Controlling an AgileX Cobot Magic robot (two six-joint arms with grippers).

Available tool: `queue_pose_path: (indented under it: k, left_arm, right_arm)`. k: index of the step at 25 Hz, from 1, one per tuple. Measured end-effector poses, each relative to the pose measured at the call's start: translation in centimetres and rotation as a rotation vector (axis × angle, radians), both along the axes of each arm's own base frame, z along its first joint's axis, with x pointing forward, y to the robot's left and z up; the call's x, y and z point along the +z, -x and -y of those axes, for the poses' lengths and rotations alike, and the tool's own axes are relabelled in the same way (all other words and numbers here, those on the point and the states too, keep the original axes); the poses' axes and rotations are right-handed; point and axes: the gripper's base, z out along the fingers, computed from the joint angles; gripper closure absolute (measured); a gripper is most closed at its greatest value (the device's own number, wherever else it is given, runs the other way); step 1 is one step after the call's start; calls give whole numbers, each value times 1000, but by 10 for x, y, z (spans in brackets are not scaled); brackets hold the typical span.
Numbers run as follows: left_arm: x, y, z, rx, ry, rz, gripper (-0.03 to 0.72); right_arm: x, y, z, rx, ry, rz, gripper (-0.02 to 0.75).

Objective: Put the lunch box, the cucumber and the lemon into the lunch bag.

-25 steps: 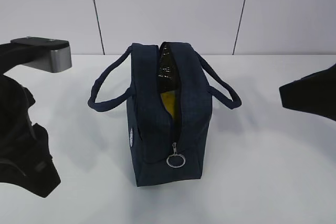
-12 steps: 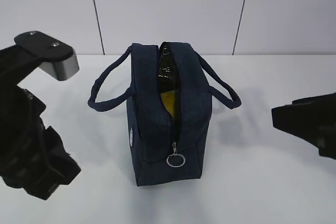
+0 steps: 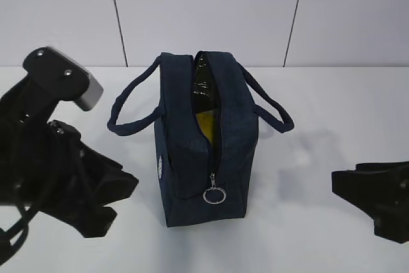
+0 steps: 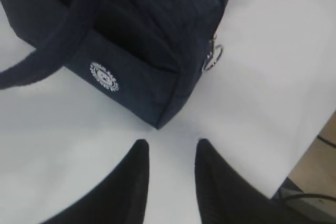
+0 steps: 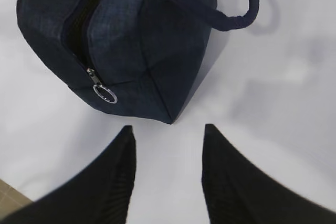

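Lunch bag (image 3: 185, 158) hides contents; yellow bit (image 3: 206, 126) unclear.

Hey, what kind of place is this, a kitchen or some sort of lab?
Probably a robot test lab, not a kitchen: a bare white table, plain grey wall panels behind it, and two black robot arms flanking a lone navy lunch bag.

A plain white counter (image 3: 319, 126) fills the scene. Behind it stands a pale wall (image 3: 204, 11) of flat panels, split by two thin dark seams (image 3: 116, 14) running slightly aslant.
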Motion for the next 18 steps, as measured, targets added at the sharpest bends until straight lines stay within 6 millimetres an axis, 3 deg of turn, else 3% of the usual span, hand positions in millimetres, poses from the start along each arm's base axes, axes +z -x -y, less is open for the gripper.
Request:
queue_pose_path:
  k: [5, 10, 18]
  left_arm:
    - [-26, -11, 14, 2, 8, 14, 391]
    - [-46, -22, 25, 6, 13, 24, 377]
    - [-48, -26, 29, 9, 41, 53, 375]
  right_arm:
    - [-16, -3, -3, 25, 54, -33, 436]
    - [-29, -5, -22, 133, 118, -30, 436]
    - [-54, -19, -43, 189, 200, -29, 436]
